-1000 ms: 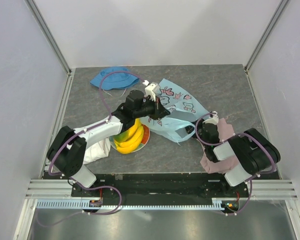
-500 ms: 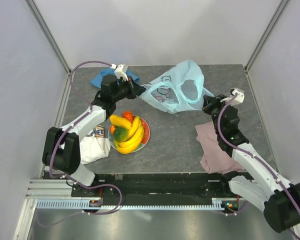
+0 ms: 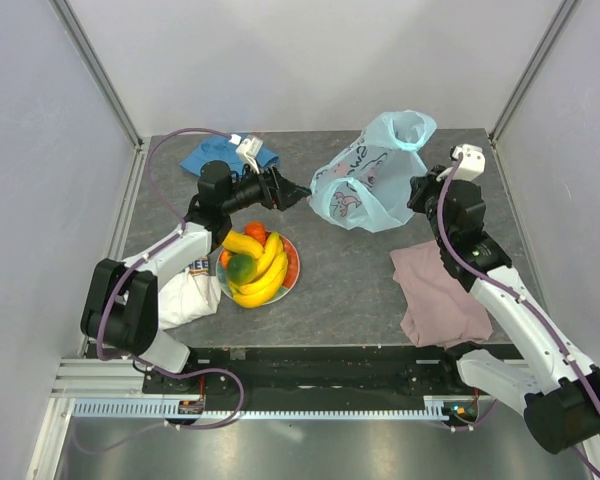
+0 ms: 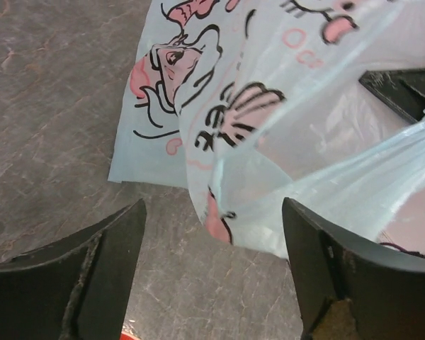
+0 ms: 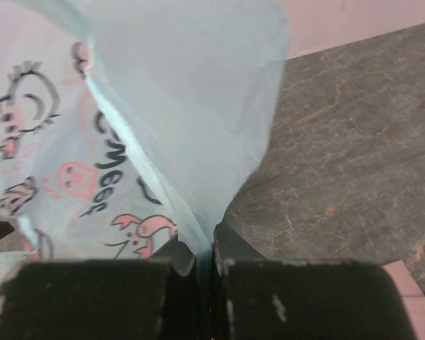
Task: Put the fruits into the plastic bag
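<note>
Thin light-blue plastic bag (image 3: 365, 182), printed with pink shells and illegible dark lettering, hangs right of centre above the grey table (image 3: 340, 300). Right gripper (image 5: 205, 258) pinches its film, jaws closed. Left gripper (image 4: 212, 212) gapes empty before it. Overhead only: yellow bananas (image 3: 263, 272), green fruit (image 3: 240, 267) and orange fruit (image 3: 255, 231) on a red-rimmed plate (image 3: 294, 268).

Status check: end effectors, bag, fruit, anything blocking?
Left end effector open, facing the plastic bag. Right end effector shut on it, holding it up. Fruits on plate, not bagged. No obstruction seen.
</note>
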You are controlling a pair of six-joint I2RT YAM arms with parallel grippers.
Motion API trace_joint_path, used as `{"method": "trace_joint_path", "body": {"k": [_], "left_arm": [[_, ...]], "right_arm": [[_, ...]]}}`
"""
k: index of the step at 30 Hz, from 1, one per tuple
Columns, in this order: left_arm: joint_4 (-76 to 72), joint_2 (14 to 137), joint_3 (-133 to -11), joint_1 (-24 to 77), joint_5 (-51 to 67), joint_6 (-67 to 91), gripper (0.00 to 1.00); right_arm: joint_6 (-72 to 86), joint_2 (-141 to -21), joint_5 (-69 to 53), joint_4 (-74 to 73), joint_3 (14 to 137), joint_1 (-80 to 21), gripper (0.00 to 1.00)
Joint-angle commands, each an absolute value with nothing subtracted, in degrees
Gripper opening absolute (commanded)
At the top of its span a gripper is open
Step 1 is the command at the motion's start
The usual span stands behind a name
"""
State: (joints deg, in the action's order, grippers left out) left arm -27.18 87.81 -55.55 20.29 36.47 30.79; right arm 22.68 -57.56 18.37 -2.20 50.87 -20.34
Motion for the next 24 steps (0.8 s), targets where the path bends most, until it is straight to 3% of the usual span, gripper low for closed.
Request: {"method": "trace_joint_path", "body": {"k": [1, 5, 12, 24], "left_arm": [[-34.98, 83.94, -53.96, 21.53, 40.51, 27.08, 0.88], [-34.72, 85.34, -55.90, 23.81, 39.74, 25.93, 0.93], [-32.35, 87.36, -59.85, 24.52, 31.04, 21.19, 0.93], [-32.17, 88.50, -61.26, 26.02, 27.95, 18.11, 0.94]], "right_arm": [[19.60, -59.49, 12.58, -5.79, 56.95, -20.21, 0.00], [19.25, -60.91, 8.53, -6.94, 59.41, -20.13, 0.00], [16.79, -61.26, 2.90, -9.75, 63.45, -20.13, 0.00], [12.83, -60.82, -4.04, -15.82, 69.34, -20.21, 0.00]]}}
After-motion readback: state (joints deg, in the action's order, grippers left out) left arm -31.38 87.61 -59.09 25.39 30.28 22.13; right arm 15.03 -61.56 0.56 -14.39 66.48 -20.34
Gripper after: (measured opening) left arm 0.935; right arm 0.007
